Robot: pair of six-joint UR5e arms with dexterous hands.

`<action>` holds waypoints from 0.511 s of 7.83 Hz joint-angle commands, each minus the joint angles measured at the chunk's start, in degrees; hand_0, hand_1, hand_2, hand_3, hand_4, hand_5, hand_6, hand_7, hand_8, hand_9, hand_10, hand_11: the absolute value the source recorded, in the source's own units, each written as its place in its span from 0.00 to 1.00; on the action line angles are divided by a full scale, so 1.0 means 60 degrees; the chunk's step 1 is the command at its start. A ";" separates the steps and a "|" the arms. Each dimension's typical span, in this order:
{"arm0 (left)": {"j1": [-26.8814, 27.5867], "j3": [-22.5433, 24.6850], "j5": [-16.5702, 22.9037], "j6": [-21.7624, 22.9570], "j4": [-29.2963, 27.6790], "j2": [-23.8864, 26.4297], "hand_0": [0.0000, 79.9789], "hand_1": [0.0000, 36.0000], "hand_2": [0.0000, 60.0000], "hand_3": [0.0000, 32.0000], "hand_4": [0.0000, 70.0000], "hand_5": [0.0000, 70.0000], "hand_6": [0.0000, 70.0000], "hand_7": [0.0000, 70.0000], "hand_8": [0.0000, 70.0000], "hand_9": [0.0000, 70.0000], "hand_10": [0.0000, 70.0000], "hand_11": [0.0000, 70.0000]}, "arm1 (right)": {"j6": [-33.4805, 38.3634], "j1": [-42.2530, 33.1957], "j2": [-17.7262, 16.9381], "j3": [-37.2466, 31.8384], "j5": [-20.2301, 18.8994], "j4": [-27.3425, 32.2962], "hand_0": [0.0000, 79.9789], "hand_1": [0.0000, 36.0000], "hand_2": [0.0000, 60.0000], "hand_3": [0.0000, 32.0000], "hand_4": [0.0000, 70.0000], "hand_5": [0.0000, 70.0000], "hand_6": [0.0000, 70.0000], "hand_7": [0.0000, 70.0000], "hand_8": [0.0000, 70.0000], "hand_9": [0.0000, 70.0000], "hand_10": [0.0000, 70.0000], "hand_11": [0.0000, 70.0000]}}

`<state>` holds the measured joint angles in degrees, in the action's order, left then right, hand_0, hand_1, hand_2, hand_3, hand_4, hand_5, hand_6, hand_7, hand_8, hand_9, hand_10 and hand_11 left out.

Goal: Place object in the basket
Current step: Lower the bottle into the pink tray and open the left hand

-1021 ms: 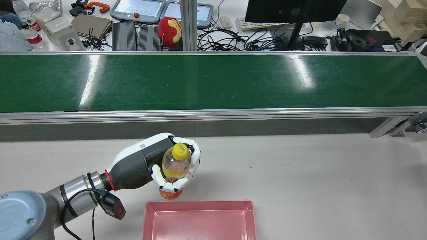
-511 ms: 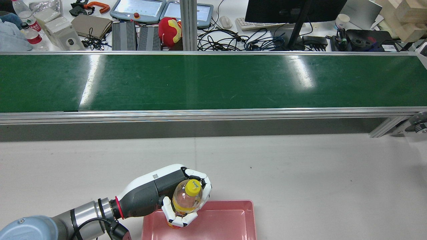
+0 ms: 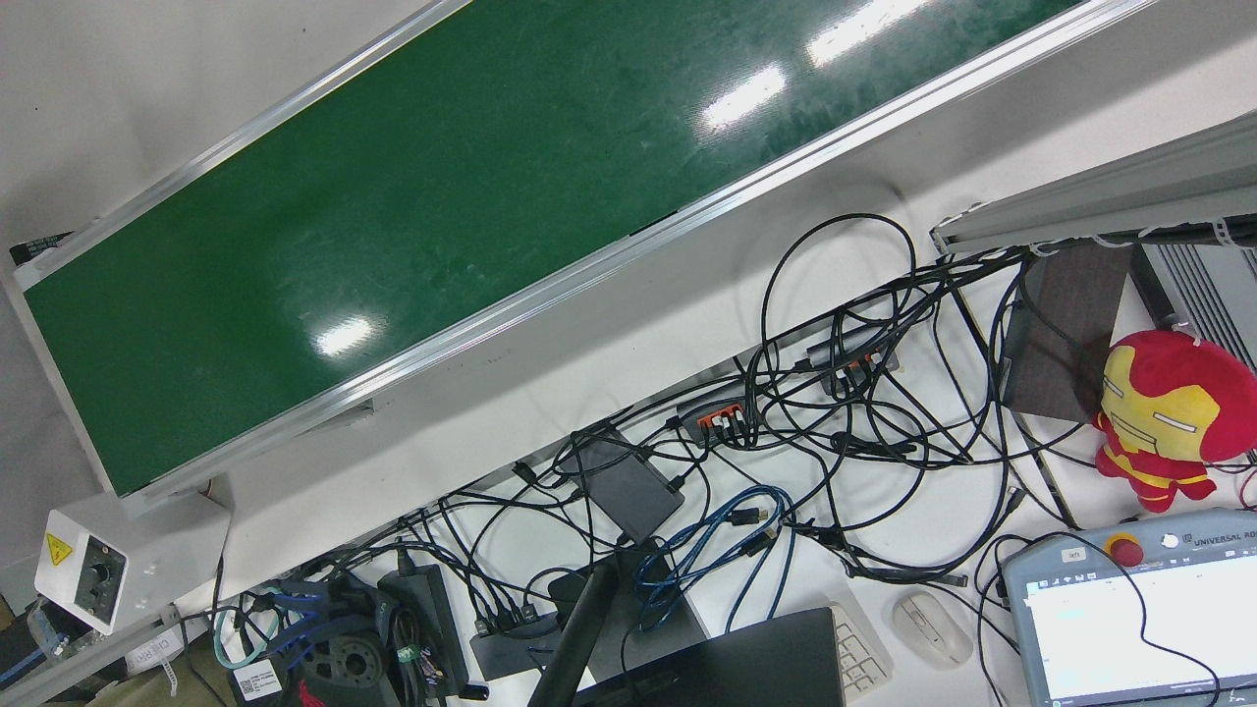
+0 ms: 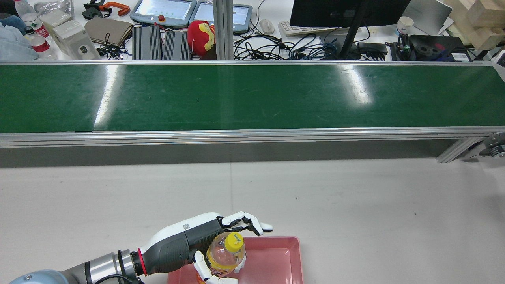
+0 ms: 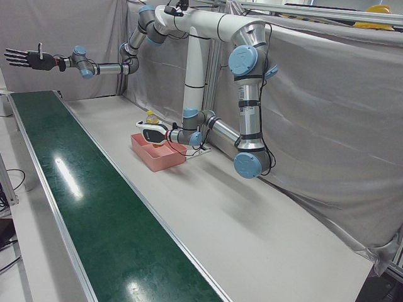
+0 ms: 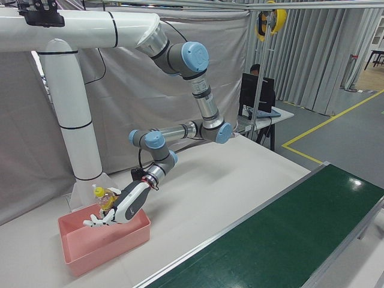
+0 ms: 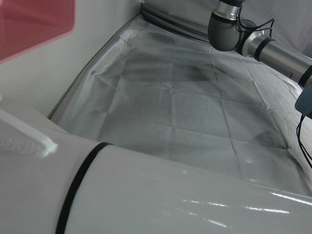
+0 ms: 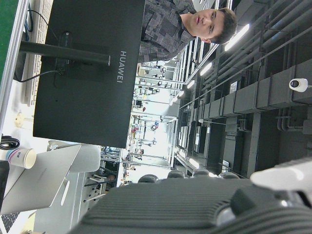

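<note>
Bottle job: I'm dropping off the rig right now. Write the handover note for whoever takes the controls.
Left hand: over the basket, far fingers stretched clear of the bottle, near fingers against it; grip uncertain.
Right hand: open, empty, raised beyond the belt's end.
Bottle: upright at the basket's left end, base hidden.
Done: bottle carried to the basket.
Left: confirm it rests inside, release fully, withdraw.

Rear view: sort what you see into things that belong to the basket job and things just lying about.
Belongs to the job:
- left hand
- yellow-capped bottle, in the hand's fingers
- pink basket, under the bottle

Just lying about:
- green conveyor belt, nothing on it
- red and yellow plush toy
- monitor
- tangle of cables
</note>
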<state>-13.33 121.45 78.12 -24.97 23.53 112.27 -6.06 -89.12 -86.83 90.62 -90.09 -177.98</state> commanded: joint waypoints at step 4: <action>-0.0252 0.0688 0.0031 0.0133 0.0003 -0.0136 1.00 0.08 0.00 0.32 0.07 0.20 0.00 0.00 0.07 0.07 0.06 0.12 | -0.0001 0.0000 0.0000 0.0000 0.0000 0.0000 0.00 0.00 0.00 0.00 0.00 0.00 0.00 0.00 0.00 0.00 0.00 0.00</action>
<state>-13.74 122.54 78.25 -24.66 23.41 112.19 -6.06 -89.12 -86.84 90.62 -90.09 -177.98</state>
